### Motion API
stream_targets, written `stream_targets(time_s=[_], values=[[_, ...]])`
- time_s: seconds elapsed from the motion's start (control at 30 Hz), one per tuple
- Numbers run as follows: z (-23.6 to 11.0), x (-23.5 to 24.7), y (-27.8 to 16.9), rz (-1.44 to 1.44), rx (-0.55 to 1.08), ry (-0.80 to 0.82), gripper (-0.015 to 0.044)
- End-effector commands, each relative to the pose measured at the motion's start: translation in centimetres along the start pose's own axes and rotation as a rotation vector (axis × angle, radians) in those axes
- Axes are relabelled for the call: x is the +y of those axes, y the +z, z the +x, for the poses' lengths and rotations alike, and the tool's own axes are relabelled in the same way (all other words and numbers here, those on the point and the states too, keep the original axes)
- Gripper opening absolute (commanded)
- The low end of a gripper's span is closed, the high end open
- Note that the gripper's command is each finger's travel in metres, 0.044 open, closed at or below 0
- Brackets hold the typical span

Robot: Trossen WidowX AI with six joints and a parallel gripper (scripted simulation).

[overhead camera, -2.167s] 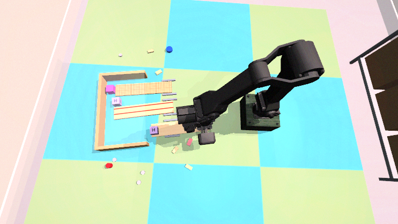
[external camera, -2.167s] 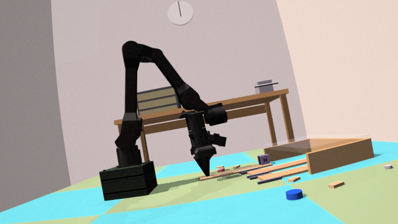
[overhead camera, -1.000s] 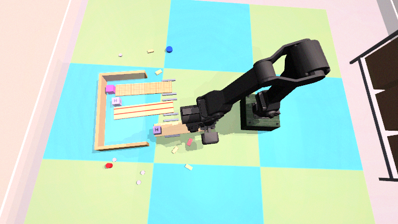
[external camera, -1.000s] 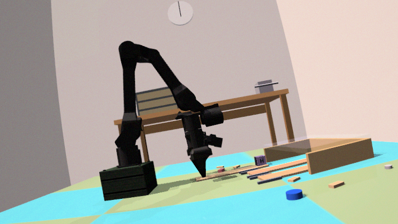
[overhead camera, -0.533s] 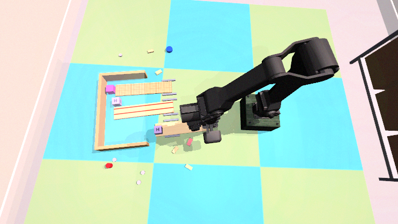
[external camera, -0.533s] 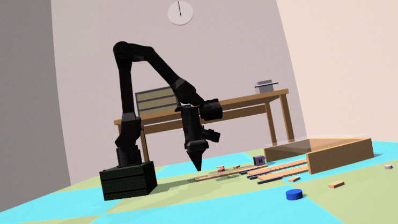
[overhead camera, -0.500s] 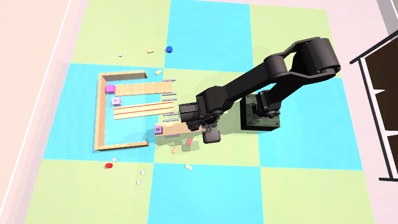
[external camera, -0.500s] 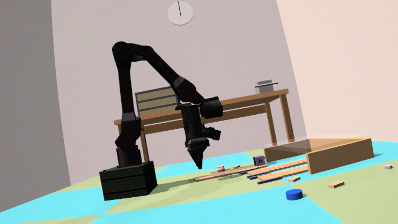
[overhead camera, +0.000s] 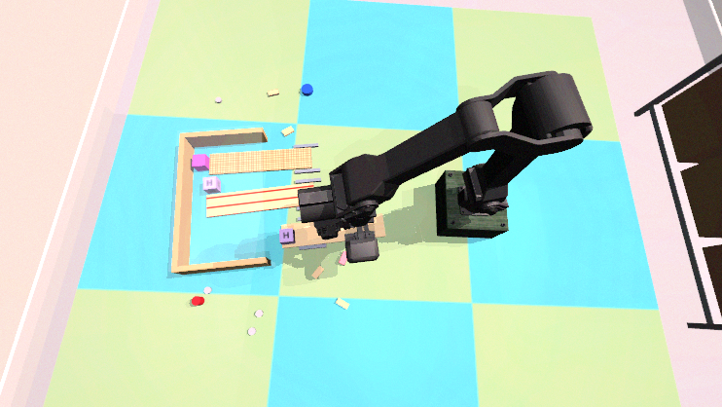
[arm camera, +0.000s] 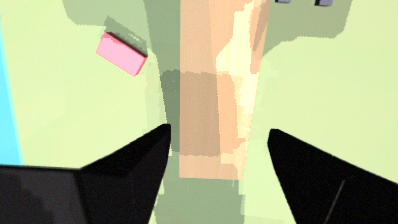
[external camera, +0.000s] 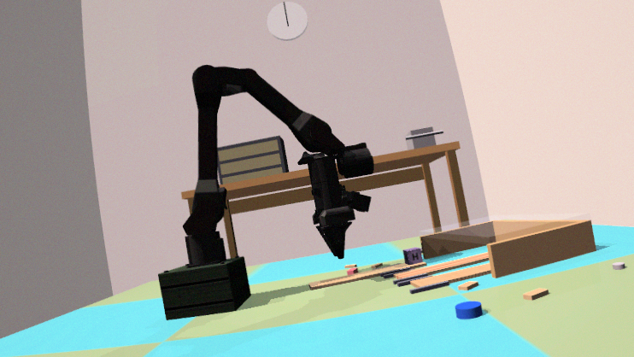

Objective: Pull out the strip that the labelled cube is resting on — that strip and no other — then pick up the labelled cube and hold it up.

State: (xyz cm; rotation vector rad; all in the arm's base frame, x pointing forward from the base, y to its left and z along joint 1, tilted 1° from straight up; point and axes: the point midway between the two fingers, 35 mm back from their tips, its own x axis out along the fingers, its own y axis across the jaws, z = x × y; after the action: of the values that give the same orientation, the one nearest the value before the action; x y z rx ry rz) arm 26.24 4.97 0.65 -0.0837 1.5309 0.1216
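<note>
The arm (overhead camera: 454, 136) reaches from its base (overhead camera: 472, 209) toward a wooden frame (overhead camera: 180, 202) open on the side facing it. A plain strip (arm camera: 210, 100) lies mostly out of that frame, the purple cube (overhead camera: 286, 235) marked H on its far end, at the frame's mouth. The gripper (external camera: 337, 252) hangs above the strip's near end, released, its fingers spread either side of it and holding nothing. A pink block (arm camera: 121, 53) lies beside the strip.

The checkered blue-and-green floor (overhead camera: 383, 349) carries a wooden three-sided frame (overhead camera: 180, 202). Inside the frame lie two strips; a third plain strip (overhead camera: 303, 235) lies just outside its open side, with small blocks scattered around.
</note>
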Motion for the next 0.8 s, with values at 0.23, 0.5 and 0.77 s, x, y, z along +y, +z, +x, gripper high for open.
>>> stream_targets(time_s=[0.23,0.5,0.77], values=[[-0.6,0.0,4.2,0.006,0.001,-0.002,0.0440],[-1.1,0.1,7.2,0.006,-0.002,-0.002,0.0440],[-1.6,0.2,10.3,0.006,-0.005,-0.002,0.0440]])
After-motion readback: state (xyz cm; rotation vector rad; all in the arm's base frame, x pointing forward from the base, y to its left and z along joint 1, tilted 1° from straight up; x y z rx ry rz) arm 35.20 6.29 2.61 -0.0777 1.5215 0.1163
